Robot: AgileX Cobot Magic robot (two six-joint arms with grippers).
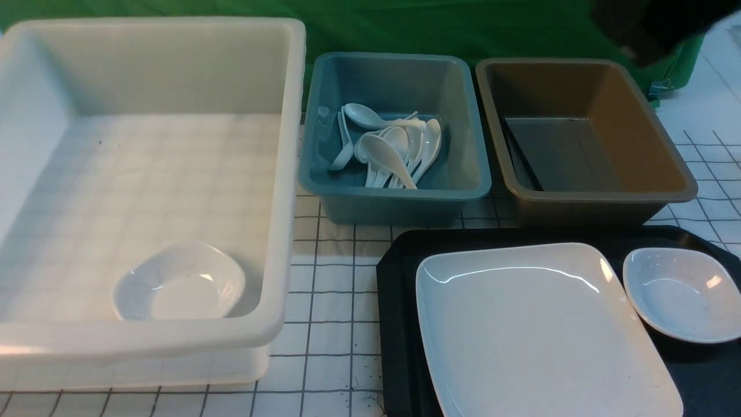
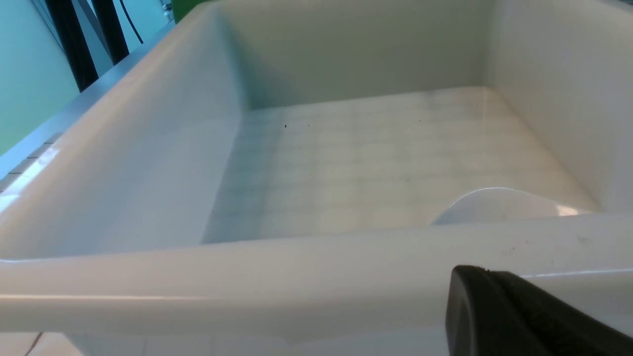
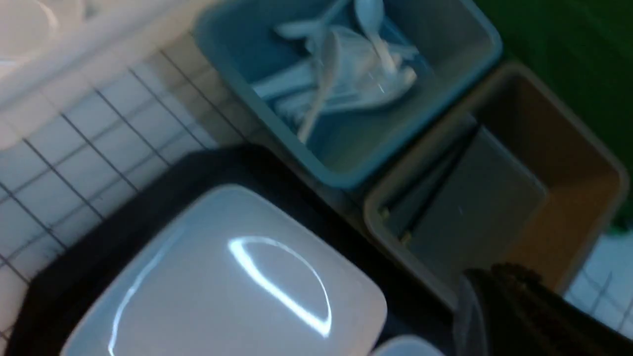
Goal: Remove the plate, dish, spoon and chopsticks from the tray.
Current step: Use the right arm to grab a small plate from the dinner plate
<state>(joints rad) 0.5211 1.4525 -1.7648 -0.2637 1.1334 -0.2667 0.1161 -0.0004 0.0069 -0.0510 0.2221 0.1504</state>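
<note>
Gridded cloth point(image 1: 333, 289) bears the black tray point(image 1: 396, 324), with the glossy rounded-square plate point(image 1: 538, 330) and oval dish point(image 1: 683, 295) upon it. White spoons point(image 1: 388, 147) lie in the blue bin point(image 1: 393, 81), chopsticks point(image 1: 521, 156) in the brown bin point(image 1: 625, 127). Left gripper point(image 2: 519, 316) and right gripper point(image 3: 514, 306) are each closed tight.

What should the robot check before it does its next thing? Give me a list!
1. Plate off the tray: not ok, it lies on it.
2. Dish off the tray: not ok, it sits beside the plate.
3. Spoons off the tray: ok, all the ones in view lie in the blue bin.
4. Chopsticks off the tray: ok, they lie in the brown bin.
5. Room in the white bin: ok, only one other dish is inside.
6. Right pincer ready to grab: not ok, it is shut.
</note>
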